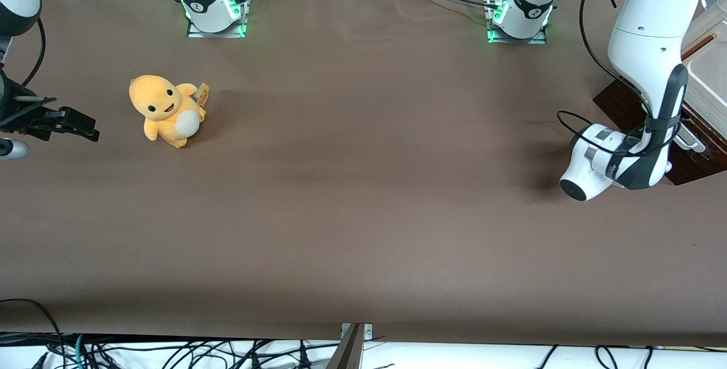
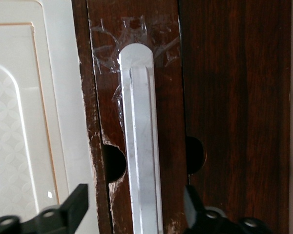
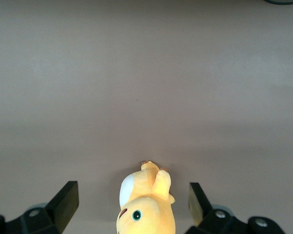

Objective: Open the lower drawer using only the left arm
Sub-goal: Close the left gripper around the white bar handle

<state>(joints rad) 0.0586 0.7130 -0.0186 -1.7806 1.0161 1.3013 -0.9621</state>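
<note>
Left arm's gripper parked right at the drawer handle, fingers spread

The left arm (image 1: 647, 68) is reaching down at the working arm's end of the table, where the lower drawer (image 2: 224, 97) is sitting with its dark brown front looking shut. The gripper (image 2: 136, 207) is hovering just in front of the silvery bar handle (image 2: 140, 141), its fingers (image 2: 75, 202) wide apart and straddling the bar without touching it. A yellow plush toy (image 1: 166, 109) is lying well apart, toward the parked arm's end.
</note>
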